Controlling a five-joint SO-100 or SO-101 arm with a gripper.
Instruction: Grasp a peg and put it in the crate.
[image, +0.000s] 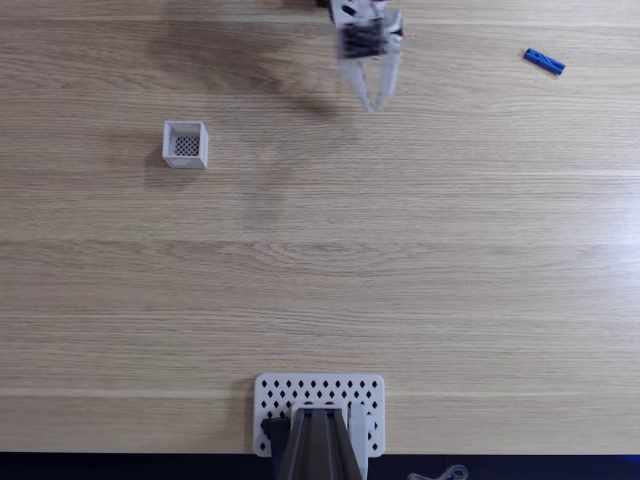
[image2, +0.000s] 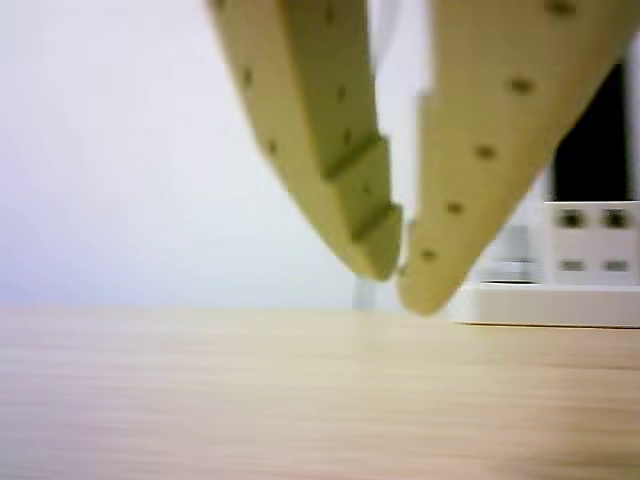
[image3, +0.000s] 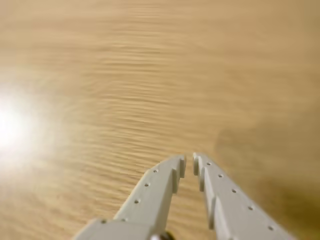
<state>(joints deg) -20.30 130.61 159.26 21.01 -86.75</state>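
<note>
- The arm (image: 352, 12) is cut off by the top edge of the fixed view; the gripper (image: 373, 100) below it is smeared with motion blur.
- The perforated plate (image: 275, 392) is partly covered by a dark mount (image: 318, 445), itself cut by the bottom edge.
- The peg (image: 544, 62) is too small to show detail.
- In the other view, the fingers (image2: 330, 150) are cropped at the top; a white block (image2: 590, 240) behind is blurred and runs off the right edge.
- In the wrist view, the table (image3: 125, 75) is blurred, with glare at left.
</note>
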